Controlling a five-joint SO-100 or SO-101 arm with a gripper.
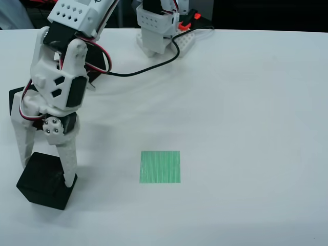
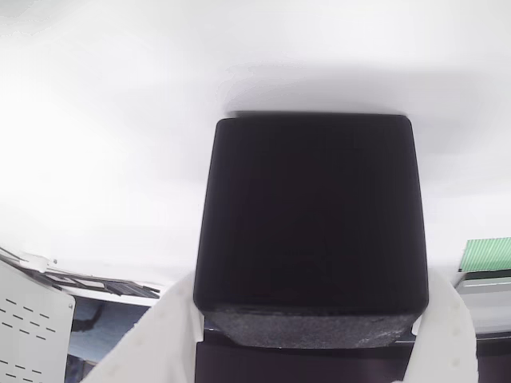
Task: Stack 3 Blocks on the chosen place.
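Matte black cube [image 1: 45, 179], sharp-edged, sits between the white hand [image 1: 43, 171] fingers

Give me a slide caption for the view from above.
White arm's tool straddles a black cube at the table's left edge; the green square sits bare to its right.

Black cube [image 2: 311, 223] between white claw [image 2: 307, 339] fingers, green striped square [image 2: 489, 254] at right edge

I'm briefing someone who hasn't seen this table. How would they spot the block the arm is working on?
On the white table, find the white arm's gripper at the left of the view from above. The black cube sits between its fingers, left of the green striped square, which is flat.
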